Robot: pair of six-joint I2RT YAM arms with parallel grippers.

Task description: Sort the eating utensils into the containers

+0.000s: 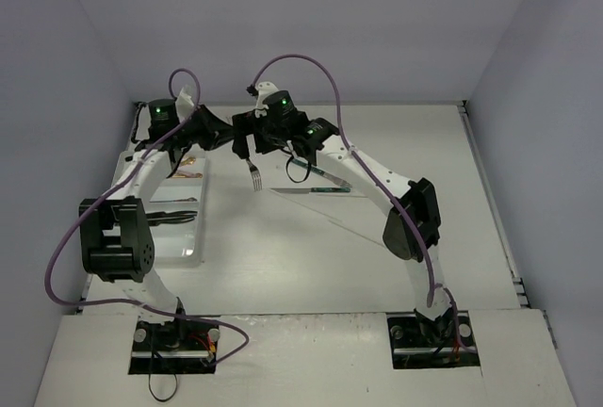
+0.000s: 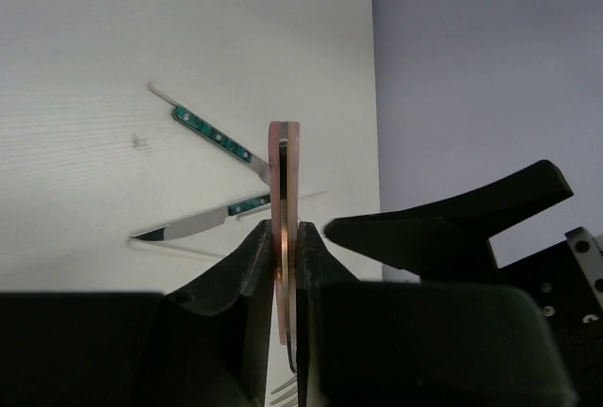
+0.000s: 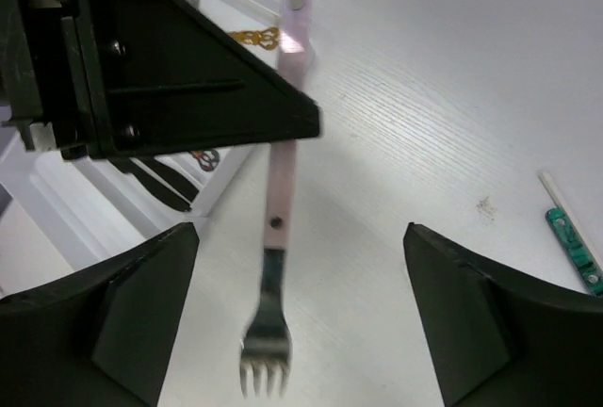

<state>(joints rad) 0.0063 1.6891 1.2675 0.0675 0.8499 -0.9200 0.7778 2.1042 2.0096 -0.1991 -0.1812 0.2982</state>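
A pink-handled fork [image 1: 254, 176] hangs tines down above the table, just right of the white tray [image 1: 193, 254]. My left gripper [image 2: 285, 237] is shut on its handle [image 2: 284, 162]; in the top view that gripper [image 1: 244, 147] sits right above the fork. My right gripper [image 3: 301, 317] stands wide open around the fork [image 3: 276, 237] without touching it, and shows just right of it from above [image 1: 294, 164]. Two green-handled utensils [image 2: 212, 134] [image 2: 203, 220] lie on the table beyond. Black knives [image 1: 174, 219] and gold spoons [image 1: 188, 167] lie in the tray.
Both arms arch over the back middle of the table, wrists close together. The tray's wall [image 3: 203, 195] is just left of the fork. The enclosure's lilac walls bound the table at the back and on both sides.
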